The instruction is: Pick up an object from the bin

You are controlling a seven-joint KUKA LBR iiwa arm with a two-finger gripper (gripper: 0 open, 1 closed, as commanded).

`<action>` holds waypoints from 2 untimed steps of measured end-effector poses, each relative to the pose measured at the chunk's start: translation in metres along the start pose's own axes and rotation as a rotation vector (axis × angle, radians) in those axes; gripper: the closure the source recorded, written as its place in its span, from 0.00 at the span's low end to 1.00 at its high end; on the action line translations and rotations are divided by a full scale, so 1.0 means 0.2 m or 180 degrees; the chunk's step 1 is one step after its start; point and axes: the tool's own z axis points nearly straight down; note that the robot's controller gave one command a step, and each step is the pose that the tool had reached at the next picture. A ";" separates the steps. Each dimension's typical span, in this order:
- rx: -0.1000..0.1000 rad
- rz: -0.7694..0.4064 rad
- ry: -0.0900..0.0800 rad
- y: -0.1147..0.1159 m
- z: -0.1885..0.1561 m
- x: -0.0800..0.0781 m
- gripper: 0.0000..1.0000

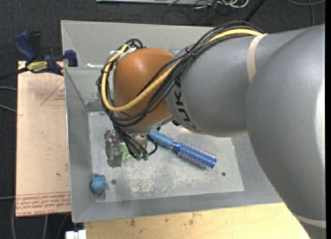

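Observation:
My gripper [113, 152] hangs low over the left part of the bin floor, below the orange wrist cover. Its metal body and a bit of green circuit board show. A blue hairbrush [182, 150] lies on the floor just to its right, handle toward the gripper and bristle head pointing right. A small blue lump [98, 184] sits near the front left corner, a little below and left of the gripper. Nothing shows between the fingers.
The big grey arm covers the right and back of the bin. Bare speckled floor runs along the front, between the blue lump and the hairbrush's head.

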 end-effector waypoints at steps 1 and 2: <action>0.0007 -0.0002 0.0029 0.00 0.02 0.01 0.00; -0.0002 -0.1374 0.0004 0.05 0.47 0.20 0.00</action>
